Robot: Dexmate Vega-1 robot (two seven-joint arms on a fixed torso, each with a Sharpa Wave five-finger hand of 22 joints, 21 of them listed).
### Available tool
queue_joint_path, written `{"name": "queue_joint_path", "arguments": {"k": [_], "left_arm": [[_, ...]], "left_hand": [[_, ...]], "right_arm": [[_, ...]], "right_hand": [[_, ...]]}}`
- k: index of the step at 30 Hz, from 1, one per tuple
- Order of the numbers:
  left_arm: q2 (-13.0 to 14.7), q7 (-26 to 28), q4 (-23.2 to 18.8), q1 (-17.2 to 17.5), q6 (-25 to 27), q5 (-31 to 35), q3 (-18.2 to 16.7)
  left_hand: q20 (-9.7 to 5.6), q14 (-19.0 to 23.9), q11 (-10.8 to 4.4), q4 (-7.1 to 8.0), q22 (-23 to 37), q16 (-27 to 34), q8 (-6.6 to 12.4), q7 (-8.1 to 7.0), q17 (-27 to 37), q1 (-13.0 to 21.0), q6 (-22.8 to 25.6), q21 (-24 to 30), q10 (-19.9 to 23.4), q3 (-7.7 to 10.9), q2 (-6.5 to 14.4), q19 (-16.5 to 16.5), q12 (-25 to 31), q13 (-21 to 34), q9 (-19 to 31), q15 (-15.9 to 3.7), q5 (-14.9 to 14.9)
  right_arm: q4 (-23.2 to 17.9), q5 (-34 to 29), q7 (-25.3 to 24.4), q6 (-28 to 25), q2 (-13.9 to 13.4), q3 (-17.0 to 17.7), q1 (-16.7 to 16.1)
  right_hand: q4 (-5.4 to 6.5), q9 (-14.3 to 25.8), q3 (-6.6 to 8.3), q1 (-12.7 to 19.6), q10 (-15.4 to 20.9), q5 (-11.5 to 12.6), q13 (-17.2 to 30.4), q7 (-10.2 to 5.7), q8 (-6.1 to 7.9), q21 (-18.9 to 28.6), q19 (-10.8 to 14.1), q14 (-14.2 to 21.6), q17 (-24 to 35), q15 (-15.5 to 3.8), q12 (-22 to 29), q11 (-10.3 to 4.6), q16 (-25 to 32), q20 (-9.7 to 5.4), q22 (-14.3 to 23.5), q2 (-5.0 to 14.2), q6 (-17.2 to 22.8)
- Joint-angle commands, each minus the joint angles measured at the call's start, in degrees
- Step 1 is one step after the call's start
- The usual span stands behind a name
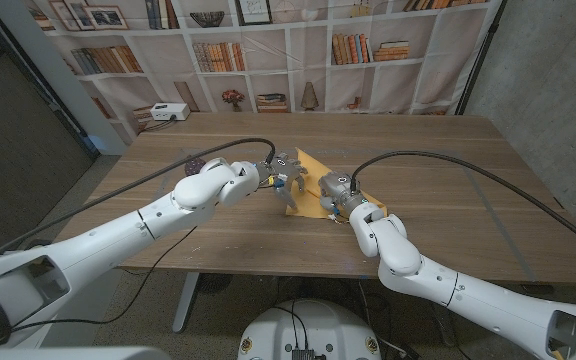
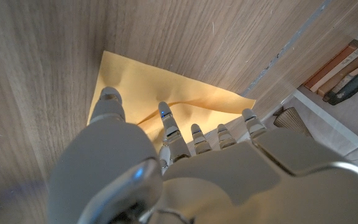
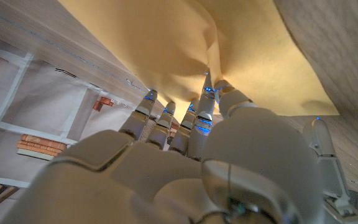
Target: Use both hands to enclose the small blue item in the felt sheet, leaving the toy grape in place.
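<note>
Item: yellow felt sheet (image 1: pixel 308 178), lying on the wooden desk (image 1: pixel 448 190) at mid-desk, between the two robot hands. It is being judged soft, light and limp: a raised fold is showing in the left wrist view (image 2: pixel 166 102) and a deep crease in the right wrist view (image 3: pixel 210 50), so it is expected to bend wherever it is lifted and to slide easily on the smooth wood. Hold is best taken at an edge or corner, pinched thinly, one side per hand.

Orientation: in the head view the sheet is appearing as a wedge, its point directed away from the robot, the long axis running from that far tip towards the near right.

Small blue item: not being made out in any picture; possibly under the felt, which cannot be told.

Toy grape (image 1: pixel 194 167): a dark shape just beyond the left forearm, well apart from the sheet; identification tentative.

Left robot hand (image 1: pixel 280 176): fingers being held spread over the sheet's left edge; no felt is being pinched.

Right robot hand (image 1: pixel 334 192): fingertips (image 3: pixel 205 99) being pressed at the crease; the felt is being gripped.
</note>
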Motion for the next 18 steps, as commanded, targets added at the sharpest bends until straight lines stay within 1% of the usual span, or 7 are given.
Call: {"name": "queue_joint_path", "arguments": {"k": [1, 6, 8, 10, 12, 14, 18], "left_arm": [[-0.19, 5.42, 0.93, 1.92, -2.35, 5.52, 0.85], [-0.24, 6.01, 0.88, 2.57, -2.17, 9.58, 1.51], [-0.36, 5.99, 1.18, 2.7, -2.16, 11.15, 1.84], [-0.47, 5.93, 1.49, 2.84, -2.19, 12.66, 2.21], [-0.55, 6.38, 1.91, 3.11, -2.15, 13.86, 2.42], [-0.67, 7.16, 2.46, 3.38, -2.09, 14.78, 2.55], [-1.12, 8.38, 3.71, 3.75, -1.59, 15.8, 2.5]], "left_hand": [[0.11, -0.05, -0.46, -0.33, 0.11, 0.38, 0.37, 0.13, 0.1, 1.3, 1.78, 0.67, 0.35, -0.2, 0.04, -1.65, 0.46, 0.0, 0.15, -0.29, 0.59], [0.1, 1.0, -0.92, -0.85, 0.18, 0.71, 1.29, 0.33, -0.04, 2.56, 4.47, 1.22, 1.42, 0.07, 0.27, -0.64, 1.0, -0.07, 0.14, -0.63, 0.94], [0.1, 1.08, -1.1, -0.98, 0.19, 0.71, 1.53, 0.55, -0.06, 2.91, 5.12, 1.33, 1.69, 0.17, 0.36, -0.44, 1.11, -0.08, 0.15, -0.73, 1.01], [0.1, 1.38, -1.13, -1.17, 0.2, 0.78, 1.75, 0.77, -0.11, 3.44, 5.76, 1.47, 2.3, 0.33, 0.51, -0.21, 1.36, -0.1, 0.15, -0.88, 1.1], [0.1, 1.87, -1.57, -1.44, 0.2, 0.87, 2.62, 1.02, -0.18, 4.33, 7.99, 1.75, 3.03, 0.58, 0.77, 0.27, 1.63, -0.15, 0.17, -1.17, 1.16], [0.04, 2.72, -1.93, -1.77, 0.2, 1.05, 3.52, 0.93, -0.27, 5.9, 10.36, 2.19, 4.34, 1.34, 1.8, 1.1, 2.07, -0.24, 0.17, -1.83, 1.18], [-0.11, 4.06, -2.6, -1.99, 0.21, 1.35, 4.19, 1.07, -0.36, 7.72, 12.29, 3.07, 6.25, 2.32, 3.31, 2.84, 2.66, -0.36, 0.12, -2.58, 0.59]], "right_arm": [[-0.48, 0.94, -0.96, -0.34, -0.6, 0.62, -0.71], [-0.42, 1.25, -1.32, -0.26, -0.63, 0.71, -0.87], [-0.37, 1.23, -1.44, -0.25, -0.63, 0.67, -0.87], [-0.31, 1.24, -1.67, -0.22, -0.61, 0.67, -0.9], [-0.28, 1.3, -1.71, -0.27, -0.55, 0.67, -0.89], [-0.3, 1.53, -1.63, 0.03, -0.68, 0.69, -0.79], [-0.28, 1.45, -1.65, -0.03, -0.67, 0.64, -0.73]], "right_hand": [[-0.06, 9.02, 0.45, 0.28, 0.7, 0.57, 0.18, -5.35, 0.39, 0.05, 0.19, 0.69, -0.08, -4.76, -0.05, 0.17, 0.3, 0.32, 0.08, -0.51, 9.54], [-0.12, 8.99, 0.55, 0.31, 1.12, 0.82, 0.2, -5.29, 0.37, 0.04, 0.19, 0.84, -0.14, -4.53, 0.0, -0.04, 0.31, 0.41, 0.07, -0.74, 9.75], [-0.11, 8.98, 0.62, 0.31, 1.34, 0.97, 0.21, -5.36, 0.36, 0.04, 0.19, 0.91, -0.16, -4.58, 0.03, 0.51, 0.31, 0.45, 0.07, -0.81, 9.9], [-0.1, 8.98, 0.67, 0.3, 1.35, 1.09, 0.22, -5.34, 0.37, 0.04, 0.22, 1.03, -0.17, -4.46, -0.02, 0.3, 0.35, 0.43, 0.07, -0.86, 10.03], [-0.1, 8.96, 0.73, 0.29, 1.62, 1.23, 0.23, -5.27, 0.43, 0.05, 0.25, 1.08, -0.19, -4.52, 0.03, 0.34, 0.35, 0.48, 0.07, -0.94, 10.33], [-0.11, 8.95, 0.81, 0.3, 1.82, 1.42, 0.24, -4.95, 0.51, 0.05, 0.28, 1.18, -0.22, -4.4, 0.04, 0.37, 0.35, 0.54, 0.06, -1.05, 10.75], [-0.1, 8.93, 0.88, 0.28, 1.99, 1.62, 0.25, -4.99, 0.48, 0.05, 0.31, 1.39, -0.24, -4.24, 0.03, 0.47, 0.41, 0.59, 0.06, -1.16, 10.89]]}}
